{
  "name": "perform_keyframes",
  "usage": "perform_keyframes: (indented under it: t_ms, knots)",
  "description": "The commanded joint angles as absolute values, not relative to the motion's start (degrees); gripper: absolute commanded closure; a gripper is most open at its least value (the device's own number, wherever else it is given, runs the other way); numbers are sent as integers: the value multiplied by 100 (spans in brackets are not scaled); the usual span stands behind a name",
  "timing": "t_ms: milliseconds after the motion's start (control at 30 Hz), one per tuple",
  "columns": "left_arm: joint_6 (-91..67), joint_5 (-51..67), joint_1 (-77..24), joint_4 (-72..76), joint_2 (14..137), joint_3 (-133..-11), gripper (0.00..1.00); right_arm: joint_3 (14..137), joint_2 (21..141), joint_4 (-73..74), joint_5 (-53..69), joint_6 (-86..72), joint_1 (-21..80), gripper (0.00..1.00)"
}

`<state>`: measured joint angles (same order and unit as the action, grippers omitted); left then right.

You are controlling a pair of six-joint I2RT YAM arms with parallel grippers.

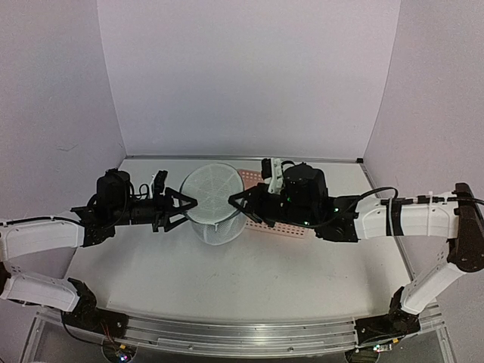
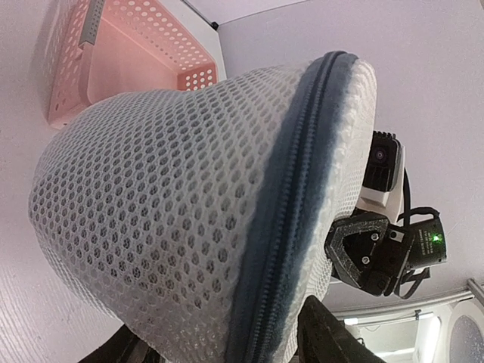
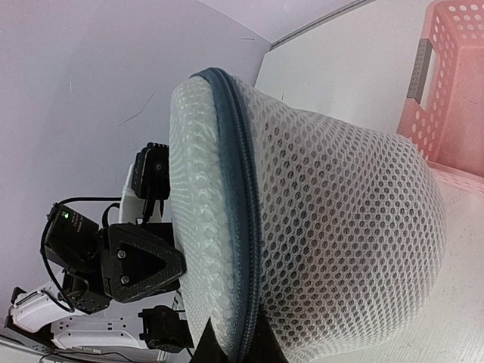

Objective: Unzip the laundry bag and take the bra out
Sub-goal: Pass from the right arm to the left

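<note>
The left gripper (image 1: 193,203) straddles the laundry bag's (image 1: 215,198) left rim, fingers part open; the right gripper (image 1: 231,200) pinches its right rim.

Even, soft, purplish light; faint shadows; wrist views wide-angle distorted.

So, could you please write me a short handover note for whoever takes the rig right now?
Left pincer: at the left rim of the laundry bag, straddling the zip; grip unclear.
Right pincer: at the right rim, likewise unclear.
Bag is mid-table, lid up, pink basket just right of it.
Done: nothing; the zip looks shut where visible.
To do: unzip, pull out the bra, unseen through the mesh.
</note>
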<state>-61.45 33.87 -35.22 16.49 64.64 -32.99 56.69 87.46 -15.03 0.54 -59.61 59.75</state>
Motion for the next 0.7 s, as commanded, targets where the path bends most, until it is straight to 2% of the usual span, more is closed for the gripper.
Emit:
perform_keyframes:
  t_ms: [0, 133, 367, 533, 667]
  knots:
    - [-6099, 3489, -3498, 1806, 6364, -3582, 42, 5800, 8788, -1925, 207, -5880, 6003, 100]
    - [-6092, 3539, -3502, 1802, 6373, -3624, 57, 5853, 8888, -1934, 348, -5906, 6016, 100]
    - [-6025, 3576, -3498, 1802, 6382, -3685, 99, 5730, 8871, -1933, 298, -5933, 6012, 100]
    - [-6079, 3555, -3499, 1801, 6341, -3648, 100, 5742, 8920, -1781, 194, -5856, 6013, 100]
    - [-6270, 3381, -3498, 1793, 6241, -3589, 100, 5806, 8968, -1555, 220, -5482, 6012, 75]
